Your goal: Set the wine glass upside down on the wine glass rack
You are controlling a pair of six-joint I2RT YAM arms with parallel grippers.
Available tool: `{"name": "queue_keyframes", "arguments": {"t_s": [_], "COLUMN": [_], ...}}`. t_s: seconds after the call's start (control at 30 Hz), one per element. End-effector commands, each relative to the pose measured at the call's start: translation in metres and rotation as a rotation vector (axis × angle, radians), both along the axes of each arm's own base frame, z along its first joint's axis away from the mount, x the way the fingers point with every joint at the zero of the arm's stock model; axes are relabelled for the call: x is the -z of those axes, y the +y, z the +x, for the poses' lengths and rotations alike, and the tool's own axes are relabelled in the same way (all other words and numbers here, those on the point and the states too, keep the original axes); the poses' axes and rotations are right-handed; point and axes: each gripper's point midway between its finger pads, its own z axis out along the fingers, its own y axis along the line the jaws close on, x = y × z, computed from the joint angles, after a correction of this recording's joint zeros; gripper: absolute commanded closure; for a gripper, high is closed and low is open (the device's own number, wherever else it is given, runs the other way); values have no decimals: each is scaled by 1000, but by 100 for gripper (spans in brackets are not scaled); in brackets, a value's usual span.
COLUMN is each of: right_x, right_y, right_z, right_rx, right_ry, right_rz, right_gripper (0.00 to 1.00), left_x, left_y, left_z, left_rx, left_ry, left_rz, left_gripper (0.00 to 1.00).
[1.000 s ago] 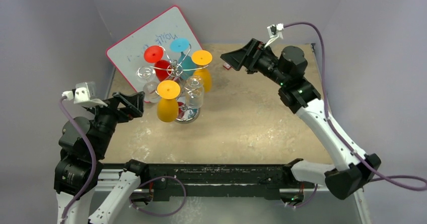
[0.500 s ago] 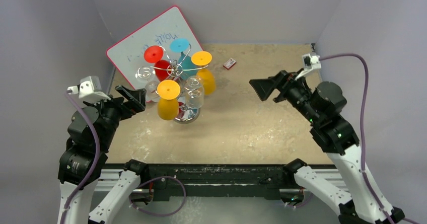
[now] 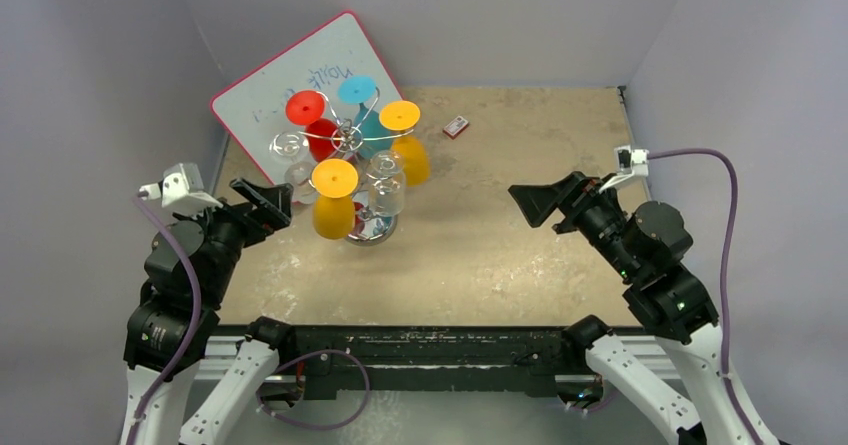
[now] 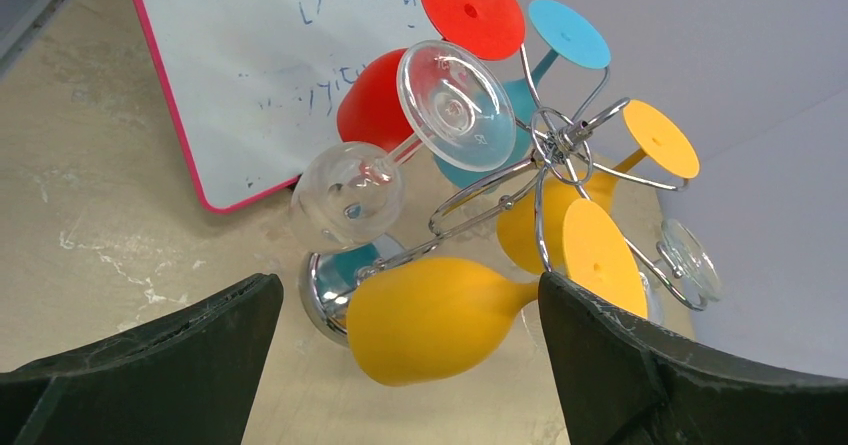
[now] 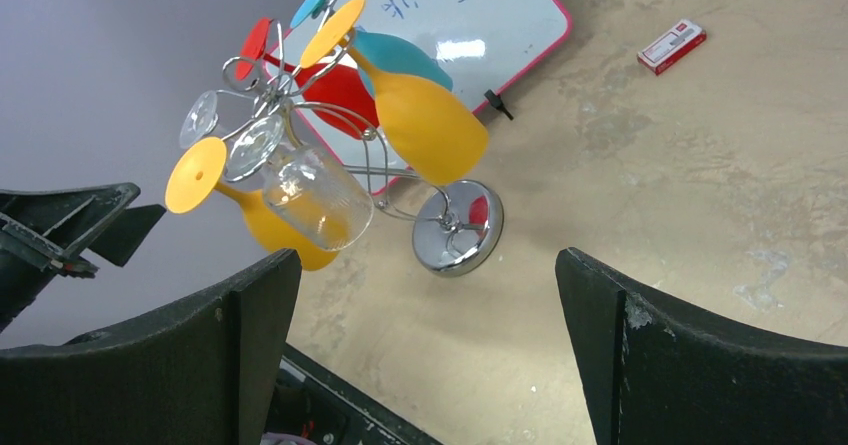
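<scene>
Both grippers are released, nothing in either. The left gripper (image 3: 268, 205) has its jaws wide and hovers just left of the wine glass rack (image 3: 349, 138), fingers pointed at it. The right gripper (image 3: 535, 207) also has its jaws wide, well apart from the rack, over the table (image 3: 480, 265) mid-right. Fingers are matte black wedges with scuffed edges.

Rack: thin bright wire, curled scroll arms off a central post, round mirror-polished base. It stands back-left on the table, in front of the pink-framed whiteboard (image 3: 300, 70).

Six wine glasses hang on it bowl-down, flat round feet up:
- red glass (image 3: 322, 137), teal glass (image 3: 372, 123), rear orange glass (image 3: 412, 160) and front orange glass (image 3: 332, 217), all smooth and opaque
- two clear glasses (image 3: 385, 193), glossy and see-through

Tabletop is beige, mottled, with worn pale patches. A small red-and-white box (image 3: 456, 126) lies flat near the back, apart from the rack.
</scene>
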Motion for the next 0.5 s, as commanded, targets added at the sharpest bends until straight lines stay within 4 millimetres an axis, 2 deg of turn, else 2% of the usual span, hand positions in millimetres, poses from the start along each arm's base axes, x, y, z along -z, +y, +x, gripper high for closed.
{"name": "queue_keyframes", "arguments": {"t_s": [0.0, 0.23, 0.47], "right_x": [-16, -19, -19], "right_y": [-5, -4, 1], "right_z": [1, 5, 9], "right_rx": [36, 37, 21], "right_ry": [-36, -45, -50], "right_rz": [50, 38, 30], "right_gripper": [0, 0, 0], "left_x": [-7, -2, -6], "left_y": [5, 5, 2], "left_z": [0, 2, 3], "left_rx": [-31, -31, -17], "left_ry": [-36, -29, -37], "left_rz": [-17, -9, -16], "left_gripper": [0, 0, 0]}}
